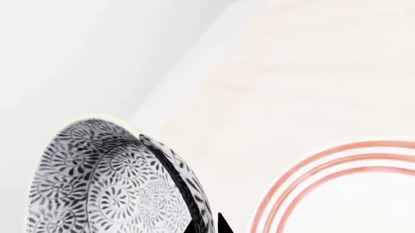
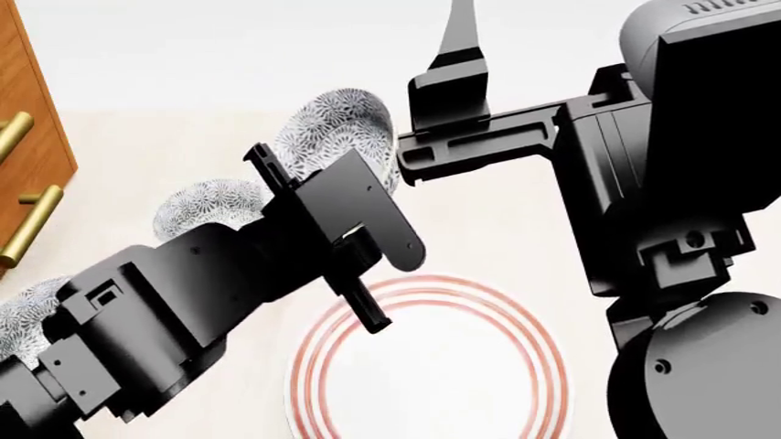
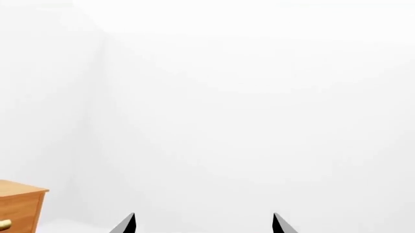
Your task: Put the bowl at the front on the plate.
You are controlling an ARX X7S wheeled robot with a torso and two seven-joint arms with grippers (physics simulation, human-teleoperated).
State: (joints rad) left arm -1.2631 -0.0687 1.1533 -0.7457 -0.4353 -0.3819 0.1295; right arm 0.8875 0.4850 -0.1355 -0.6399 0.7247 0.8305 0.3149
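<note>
- My left arm reaches diagonally over the desk (image 2: pixel 513 247) from the near left in the head view, forearm raised and wrist turned so its flat black side plate faces the camera.
- The left end effector (image 1: pixel 206 224) is clamped on the bowl (image 1: pixel 110 179): in the left wrist view one dark fingertip (image 1: pixel 224 224) lies outside the rim and another dark tip shows just inside it, the wall pinched between them.
- I see the bowl held tilted on its side, flower-patterned inside turned toward the wrist camera. In the head view it shows behind the left wrist, lifted clear of the desk.
- The plate (image 2: pixel 427 366) lies flat on the pale desk, toward the near edge, its red rings partly covered by my left end effector's hardware. In the left wrist view the plate's rim sits just beside the held bowl, apart from it.
- A second bowl (image 2: pixel 208 206) rests on the desk farther left, and a third bowl (image 2: pixel 25 320) peeks out at the left edge under my arm.
- My right arm is folded upward, its forearm standing upright at the right of the head view and the right end effector (image 3: pixel 204 224) pointing up at a blank white wall. Its two tips stand well apart, with nothing between them.
- A wooden cabinet (image 2: pixel 31 155) with brass handles stands at the far left.
</note>
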